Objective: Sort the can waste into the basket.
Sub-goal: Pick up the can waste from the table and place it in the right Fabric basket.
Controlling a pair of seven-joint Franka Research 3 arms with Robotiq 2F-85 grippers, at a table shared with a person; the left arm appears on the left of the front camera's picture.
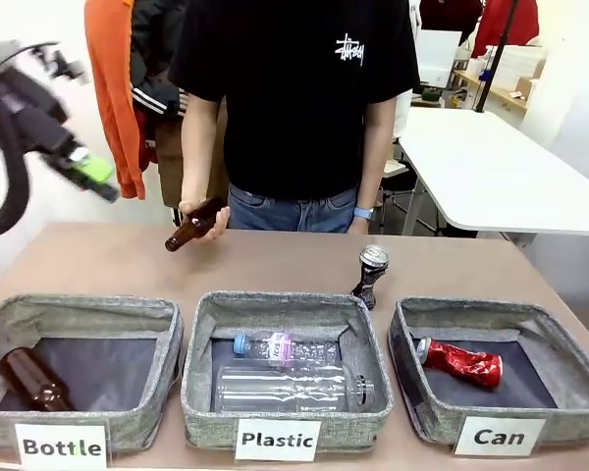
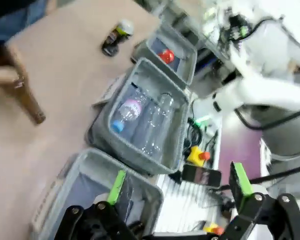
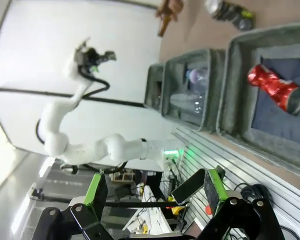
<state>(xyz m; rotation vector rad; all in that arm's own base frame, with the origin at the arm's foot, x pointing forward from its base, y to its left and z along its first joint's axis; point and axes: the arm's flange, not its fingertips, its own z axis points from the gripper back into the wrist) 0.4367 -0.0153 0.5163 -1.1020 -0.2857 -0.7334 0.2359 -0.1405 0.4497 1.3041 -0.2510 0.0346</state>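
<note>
The robot's left hand (image 2: 179, 186) is held wide open, with nothing gripped between its green pads (image 2: 117, 186). In the front view it is seen raised high over the left end of the counter (image 1: 98, 260). The right hand (image 3: 154, 189) is likewise spread fully, and nothing is held in it.

Three grey fabric bins are set in a row along the near edge of the counter. The red can (image 1: 461, 363) is laid on its side inside the Can basket (image 1: 471, 307), at the right end of the row, with its silver end turned toward the basket's left wall. The dark can (image 1: 371, 275) is stood on end on the counter, just behind the far right corner of the Plastic bin (image 1: 211, 417) and outside every bin. Clear plastic bottles (image 1: 290, 383) are laid in the Plastic bin, and a brown bottle (image 1: 31, 381) is laid in the Bottle bin (image 1: 142, 432). A second brown bottle (image 1: 180, 238) is gripped in the person's hand (image 1: 219, 224) above the far side of the counter, with its neck tilted downward.
</note>
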